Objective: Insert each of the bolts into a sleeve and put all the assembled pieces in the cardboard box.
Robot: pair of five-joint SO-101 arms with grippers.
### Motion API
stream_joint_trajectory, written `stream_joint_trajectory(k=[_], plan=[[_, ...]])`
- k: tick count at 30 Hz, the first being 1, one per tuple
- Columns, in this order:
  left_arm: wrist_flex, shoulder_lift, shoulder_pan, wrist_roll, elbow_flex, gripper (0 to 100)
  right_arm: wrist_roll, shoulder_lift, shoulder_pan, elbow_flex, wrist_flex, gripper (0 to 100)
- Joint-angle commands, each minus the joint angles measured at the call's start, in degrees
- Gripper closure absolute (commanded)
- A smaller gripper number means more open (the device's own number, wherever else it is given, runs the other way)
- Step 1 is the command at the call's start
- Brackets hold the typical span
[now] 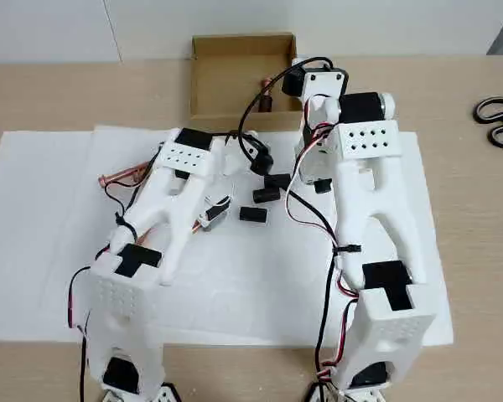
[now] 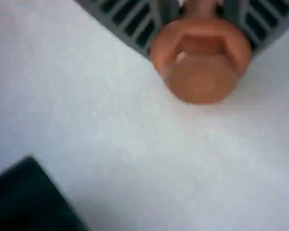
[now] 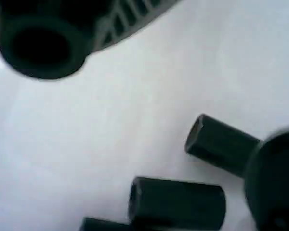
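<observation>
On the white sheet (image 1: 59,209), loose sleeves (image 3: 176,199) lie between the arms, scissors (image 1: 499,117) well apart. The left gripper (image 2: 202,19) is closed on a copper bolt (image 2: 200,67), the right gripper (image 3: 53,24) on a black sleeve (image 3: 41,45); the cardboard box (image 1: 226,84) stands beyond.

The left arm (image 1: 163,218) stood extended forward. The left gripper (image 2: 198,17) was clamped on a bolt (image 2: 200,65), whose head protruded from the claw. The right arm (image 1: 377,209) stood alongside. The right gripper (image 3: 62,19) was clamped on a sleeve (image 3: 38,45).
</observation>
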Motion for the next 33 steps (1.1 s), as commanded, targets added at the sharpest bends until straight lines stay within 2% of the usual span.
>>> stream_joint_trajectory(k=[1,6,11,18,22,33], plan=[[1.8,1.1,0.4,1.4,-5.1,99,0.7,-3.6,0.0,-0.7,-0.2,99.5],[9.0,1.1,0.2,3.5,-17.2,99,0.7,-3.6,0.0,-0.8,-0.2,99.5],[9.6,1.1,-0.4,6.9,-23.4,99,0.7,-3.9,0.3,-0.8,-0.2,99.5],[9.7,0.2,-1.4,19.4,-29.4,99,0.7,-4.1,0.1,-1.1,-0.2,99.5],[9.7,-6.8,-3.4,22.3,-30.2,99,0.6,-7.6,0.1,-1.1,-0.2,99.5],[9.7,-29.2,-6.3,22.4,-29.3,99,0.6,-31.3,0.1,-0.7,0.3,99.5]])
